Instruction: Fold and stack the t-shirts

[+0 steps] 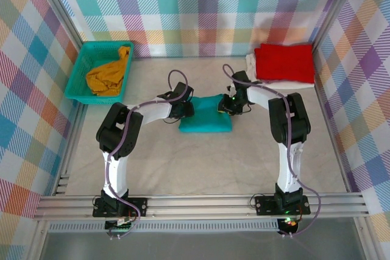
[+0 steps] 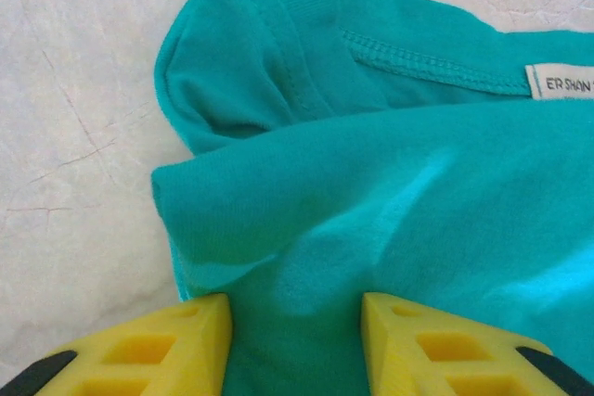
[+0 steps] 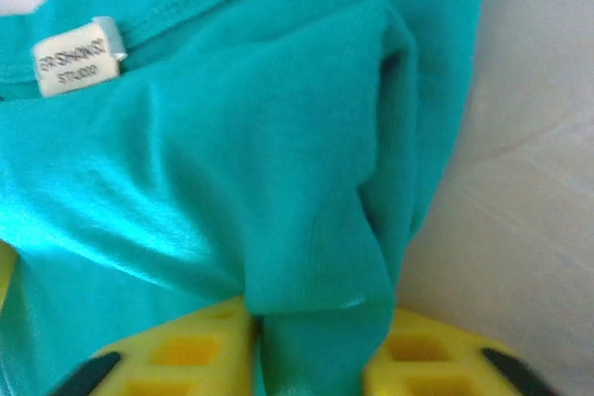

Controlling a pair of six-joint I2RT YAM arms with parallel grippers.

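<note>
Nearest us, our left tool (image 2: 295,312) is part open over the teal t-shirt (image 1: 206,123) and our right tool is closing on it, at 10 and 2 o'clock.

Teal tee (image 1: 206,121): plain teal, white neck label (image 2: 560,83)
Red tee (image 1: 284,62): solid red
White tee (image 1: 250,63): white
Mustard tee (image 1: 109,76): mustard yellow
Basket (image 1: 78,74): teal mesh
Walls (image 1: 201,4): pastel plaid
Table (image 1: 201,168): pale marbled
</note>
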